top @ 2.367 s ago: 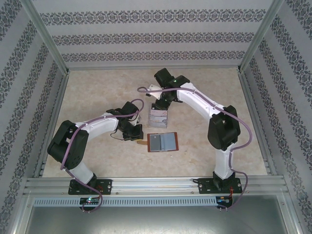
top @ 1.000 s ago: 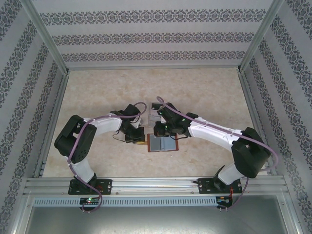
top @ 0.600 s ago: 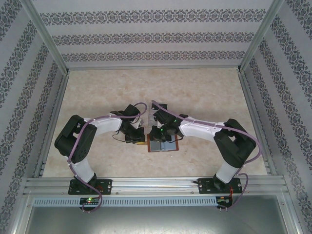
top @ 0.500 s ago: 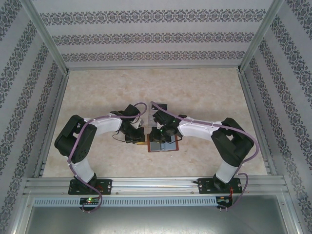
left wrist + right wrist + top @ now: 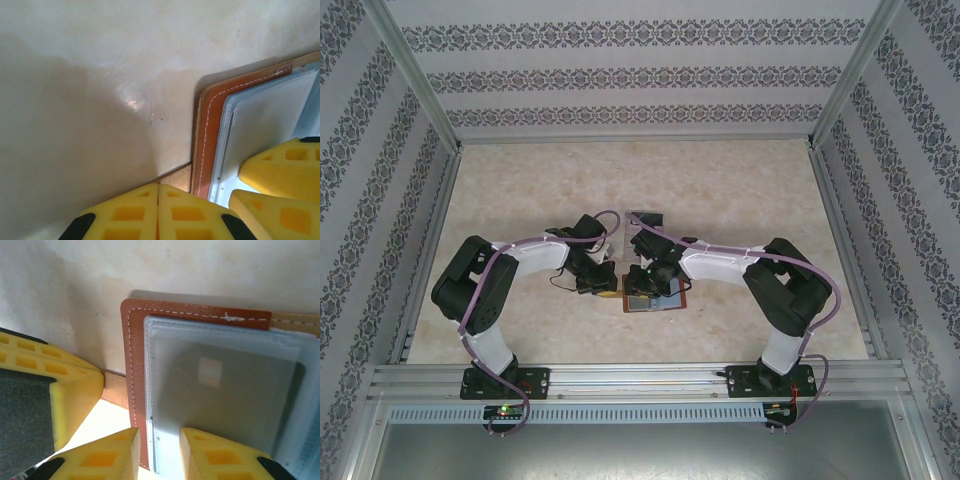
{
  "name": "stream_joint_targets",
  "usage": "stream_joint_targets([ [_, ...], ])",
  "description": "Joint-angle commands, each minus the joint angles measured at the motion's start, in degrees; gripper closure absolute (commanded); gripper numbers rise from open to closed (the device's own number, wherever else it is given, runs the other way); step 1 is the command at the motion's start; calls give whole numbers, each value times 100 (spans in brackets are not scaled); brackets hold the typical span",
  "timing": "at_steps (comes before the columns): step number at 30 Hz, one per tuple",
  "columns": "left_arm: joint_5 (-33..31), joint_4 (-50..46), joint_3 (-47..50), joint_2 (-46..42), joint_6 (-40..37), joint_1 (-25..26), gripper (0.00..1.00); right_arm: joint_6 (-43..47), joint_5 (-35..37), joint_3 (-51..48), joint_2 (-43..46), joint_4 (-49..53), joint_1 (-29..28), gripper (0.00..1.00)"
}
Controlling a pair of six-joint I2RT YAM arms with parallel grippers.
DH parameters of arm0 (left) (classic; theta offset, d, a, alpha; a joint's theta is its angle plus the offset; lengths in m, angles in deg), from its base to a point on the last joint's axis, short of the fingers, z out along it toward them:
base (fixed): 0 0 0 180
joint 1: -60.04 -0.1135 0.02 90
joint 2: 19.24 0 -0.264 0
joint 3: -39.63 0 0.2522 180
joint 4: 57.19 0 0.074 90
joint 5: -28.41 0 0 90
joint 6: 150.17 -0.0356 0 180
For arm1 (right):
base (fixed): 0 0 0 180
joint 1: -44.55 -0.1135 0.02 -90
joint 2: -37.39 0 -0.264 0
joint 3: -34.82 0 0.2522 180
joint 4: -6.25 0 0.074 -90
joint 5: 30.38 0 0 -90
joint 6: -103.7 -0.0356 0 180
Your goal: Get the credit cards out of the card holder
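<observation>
Patterned wallpaper panels [image 5: 630, 75] fence in a pale marbled desk [image 5: 740, 190]. The left hand [image 5: 158, 194] has its yellow fingers pressed flat together with the tan strap pinched between them. Its tips rest at the tan tab strap [image 5: 176, 177]. Seen from overhead, the right hand [image 5: 159, 440] stands just beside it at its 3 o'clock. Its fingers are a narrow gap apart and grip nothing, and the tips straddle the stitched edge of the card holder [image 5: 134, 365]. The holder lies open and flat near the desk's middle. From overhead its long axis runs 9 to 3 o'clock, with the strap pointing to 9 o'clock. A frosted sleeve [image 5: 165, 355] faces up, and through it shows a dark credit card [image 5: 235, 390], tucked inside, its long side at right angles to the holder's.
</observation>
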Motion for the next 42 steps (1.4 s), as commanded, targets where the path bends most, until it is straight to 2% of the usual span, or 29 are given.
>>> stream_joint_targets([
  [1, -87, -10, 137, 82, -135, -39, 93, 6, 306, 97, -99, 437, -72, 69],
  [19, -81, -69, 51, 116, -173, -40, 93, 287, 1231, 345, 91, 1622, -101, 56],
  [42, -72, -122, 40, 74, -200, -43, 93, 534, 2275, 799, 89, 2715, -267, 49],
])
